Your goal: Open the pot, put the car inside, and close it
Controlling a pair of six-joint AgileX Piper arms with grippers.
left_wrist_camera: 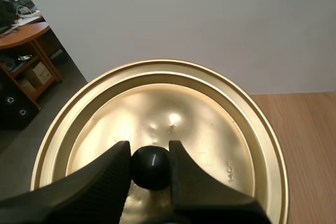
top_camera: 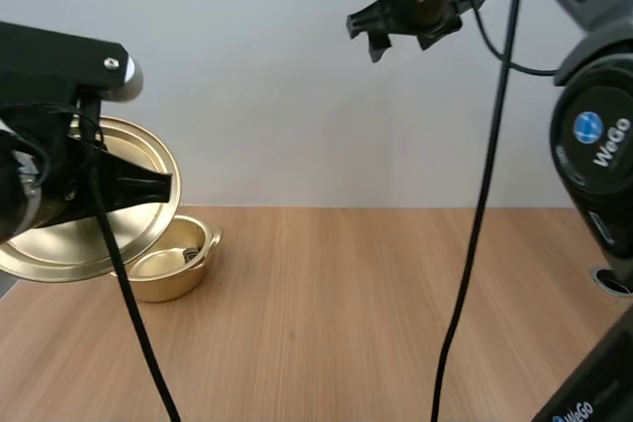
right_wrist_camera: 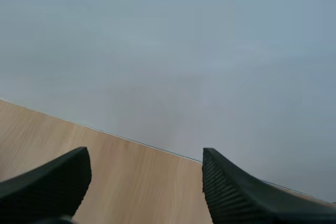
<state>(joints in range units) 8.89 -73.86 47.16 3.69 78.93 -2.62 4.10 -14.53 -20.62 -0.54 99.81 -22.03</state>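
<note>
- At far left, the left gripper (left_wrist_camera: 150, 151) was clamped on the black knob (left_wrist_camera: 150, 169) of the gold lid (left_wrist_camera: 220, 124), with one finger on each side of the ball.
- The lid hung clear of the table (top_camera: 346, 313), tilted, just left of and above the pot (top_camera: 178, 282). Whether its lower edge touched the pot rim couldn't be told.
- The pot sat open on the table's left rear, partly behind the lid in the high view.
- A small grey item (top_camera: 188, 256) lay inside the pot. It was probably the car, but too small to confirm.
- Judgement: loading looked done and closing was what remained.
- Handling, lid: likely thin sheet metal, so light, stiff and slick. The knob was the only sound place to hold it; the rim would be too thin and smooth.
- A round ball between two pads can pivot, so the lid might swing on the way down. Levelling it over the rim and lowering slowly looked sensible.
- Handling, pot: probably light too. It could skid on the wood if the lid caught the rim off-centre.
- Far right and high up, the right gripper (top_camera: 406, 29) hung well above the table and well apart from the pot. Its fingers were spread wide with nothing between them.
</note>
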